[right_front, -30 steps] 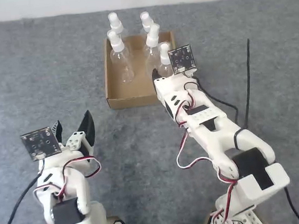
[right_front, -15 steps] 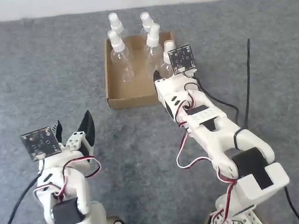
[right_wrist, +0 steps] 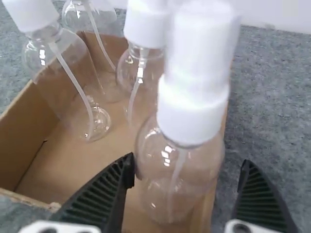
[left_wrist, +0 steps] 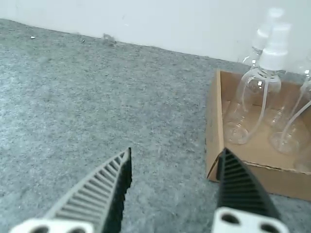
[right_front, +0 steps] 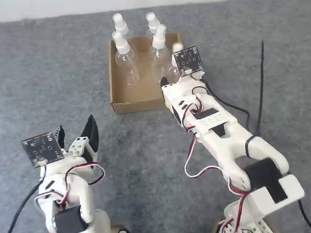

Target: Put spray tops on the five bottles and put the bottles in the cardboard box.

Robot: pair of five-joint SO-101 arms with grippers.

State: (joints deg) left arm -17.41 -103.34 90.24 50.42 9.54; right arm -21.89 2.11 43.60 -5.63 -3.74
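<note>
Right gripper [right_wrist: 187, 167] is seen spread wide around a capped bottle [right_wrist: 187, 121] stood in the box's [right_wrist: 29, 131] corner, while left gripper [left_wrist: 177, 155] is held spread over carpet [left_wrist: 73, 97].

5 clear bottles [right_front: 127, 66] with white spray tops [right_front: 119, 40]; plain brown box [right_front: 137, 104]; flecked grey carpet [right_front: 40, 78]; white arms [right_front: 224, 138] with black, ridged fingers [left_wrist: 112, 187].

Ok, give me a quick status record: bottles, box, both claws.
bottles: five, upright in the box
tops: on all five
right claw: open, jaws either side of the near-right bottle, not gripping
left claw: open, over the carpet, apart from the box
</note>
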